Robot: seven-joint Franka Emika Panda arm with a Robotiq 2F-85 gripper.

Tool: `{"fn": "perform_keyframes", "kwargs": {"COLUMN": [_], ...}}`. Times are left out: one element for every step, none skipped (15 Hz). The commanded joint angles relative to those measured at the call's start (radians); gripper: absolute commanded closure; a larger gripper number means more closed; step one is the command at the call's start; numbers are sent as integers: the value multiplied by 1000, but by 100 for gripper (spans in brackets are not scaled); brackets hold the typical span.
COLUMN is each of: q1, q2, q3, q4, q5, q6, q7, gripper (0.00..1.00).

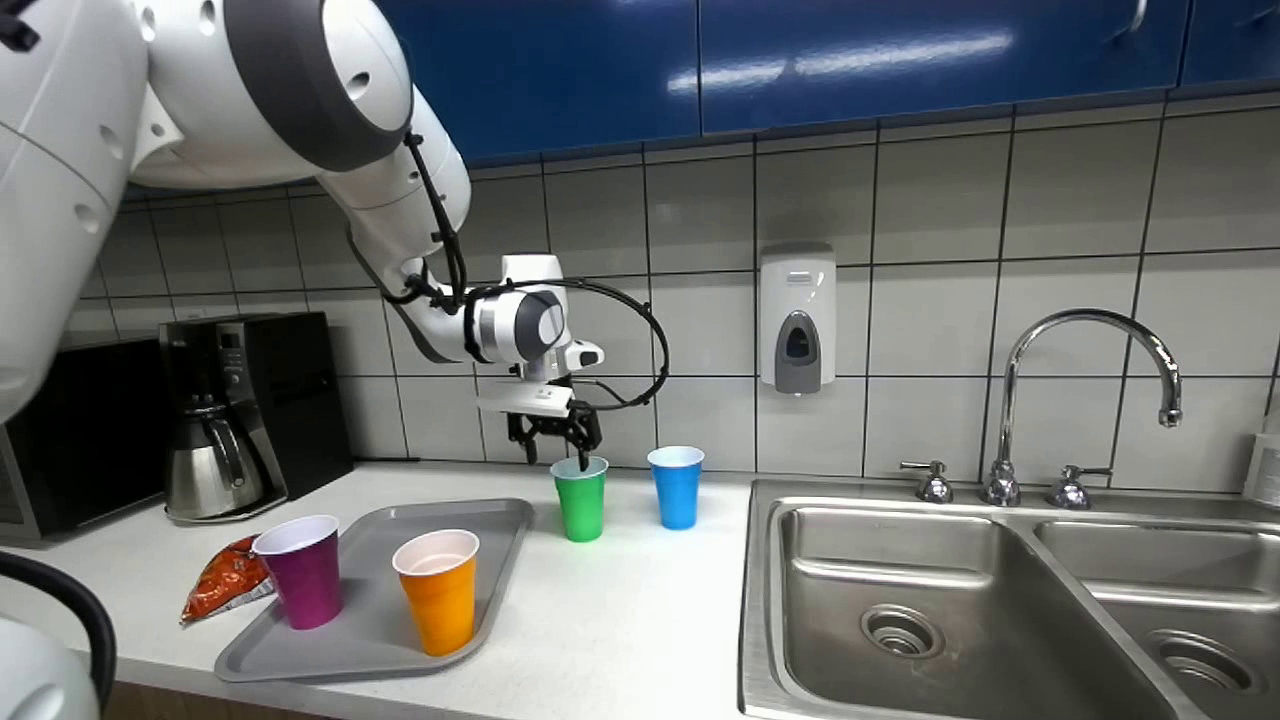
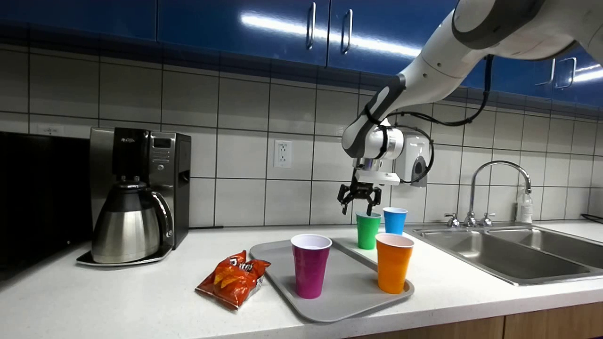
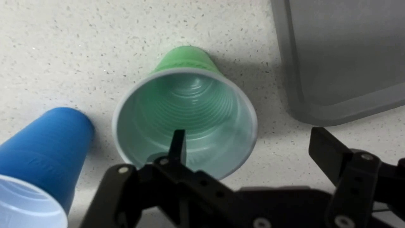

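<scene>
My gripper (image 3: 248, 133) stands open with nothing between its fingers, pointing down. Nearest to it is the upright green cup (image 3: 190, 60), white inside. One of the fingers (image 3: 179, 145) overlaps the cup's mouth in the wrist view; the other is off to the side over the counter. In both exterior views that fingertip is at about the height of the green cup's (image 1: 581, 510) rim; whether it dips inside or touches, I cannot tell. A blue cup (image 1: 677, 497) stands upright beside the green one. On the grey tray (image 2: 348, 278) are a purple cup (image 2: 310, 268) and an orange cup (image 2: 393, 266).
A red chip bag (image 2: 233, 280) lies by the tray's edge. A coffee maker (image 2: 181, 188) with a steel carafe (image 2: 127, 233) stands against the wall. The double sink (image 1: 890, 560) with its faucet (image 1: 1005, 430) lies past the blue cup. A soap dispenser (image 1: 797, 320) hangs above the counter.
</scene>
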Motion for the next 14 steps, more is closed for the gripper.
{"fn": "perform_keyframes", "kwargs": {"q1": [-4, -4, -4, -4, -6, -7, -9, -11, -11, -11, -11, -12, -13, -14], "q2": [36, 38, 41, 40, 39, 36, 33, 29, 27, 25, 23, 21, 20, 18], "q3": [-4, -5, -5, -4, -2, -1, 1, 2, 2, 1, 2, 2, 3, 2], "q4": [46, 46, 45, 42, 41, 39, 37, 33, 30, 24, 19, 16, 15, 14], "q5": [-34, -36, -37, -39, -38, -37, -35, -34, -33, -34, -34, -33, -33, -32], "q6": [-22, -22, -23, -27, -29, -26, -25, -23, -23, -21, -19, -18, -19, -18], "q7": [42, 43, 44, 41, 39, 38, 34, 31, 31, 31, 30, 29, 28, 27], "gripper": [0, 0, 0, 0, 0, 25, 26, 35, 42, 51, 58, 67, 73, 80]}}
